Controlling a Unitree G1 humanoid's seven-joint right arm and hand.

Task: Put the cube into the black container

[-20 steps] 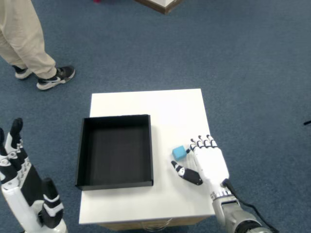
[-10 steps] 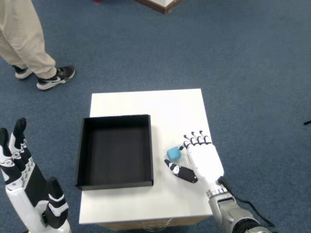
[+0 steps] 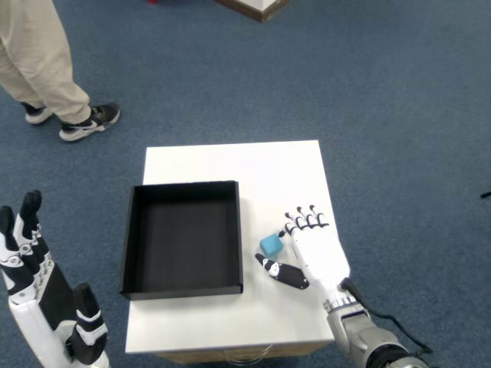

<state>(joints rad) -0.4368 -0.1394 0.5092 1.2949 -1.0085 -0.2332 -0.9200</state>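
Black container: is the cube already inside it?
No, the cube sits on the white table just right of the black container, beside the right hand.

The right hand (image 3: 314, 249) reaches in from the near right, palm down, its white back facing up. Its 4 fingers (image 3: 301, 221) point toward the far side, curled slightly at their black tips and held close together. The thumb (image 3: 282, 272) juts out to the left, apart from the fingers. The grey wrist and forearm (image 3: 368, 349) run off the near edge. At the near left, the left hand (image 3: 42, 295) stands upright with fingers extended.
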